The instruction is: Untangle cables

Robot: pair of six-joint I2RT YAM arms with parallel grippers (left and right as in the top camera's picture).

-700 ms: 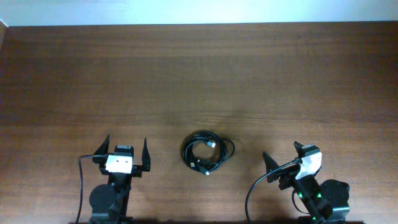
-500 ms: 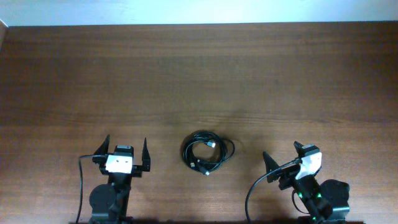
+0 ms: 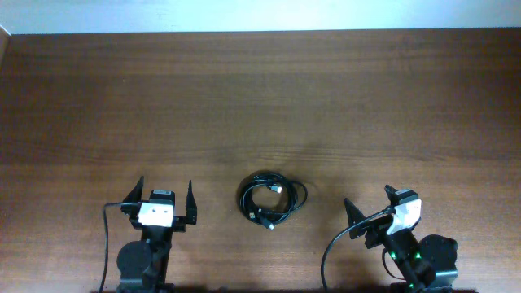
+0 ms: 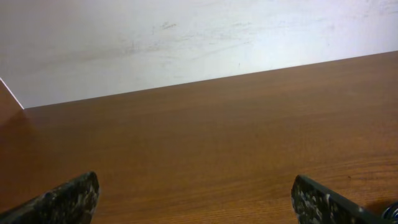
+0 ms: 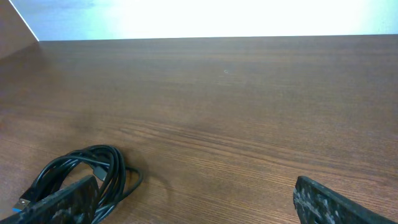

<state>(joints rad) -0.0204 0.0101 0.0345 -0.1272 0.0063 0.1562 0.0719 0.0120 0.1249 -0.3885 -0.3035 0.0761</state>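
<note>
One coiled bundle of cables (image 3: 271,199) is laid flat on the brown wooden table (image 3: 260,98) near its front edge (a plug end shows at the coil's lower side). It is flanked, untouched, by the left gripper (image 3: 165,187) and right gripper (image 3: 368,198), both spread wide and empty. A pale wall (image 3: 260,15) is seen behind.

small coiled bundle of thin black cables (image 3: 271,199) on the brown wood table (image 3: 260,98), plug ends tucked in the coil, left gripper (image 3: 165,182) and right gripper (image 3: 368,197) either side, both spread wide, neither touching it, right one angled inward
</note>
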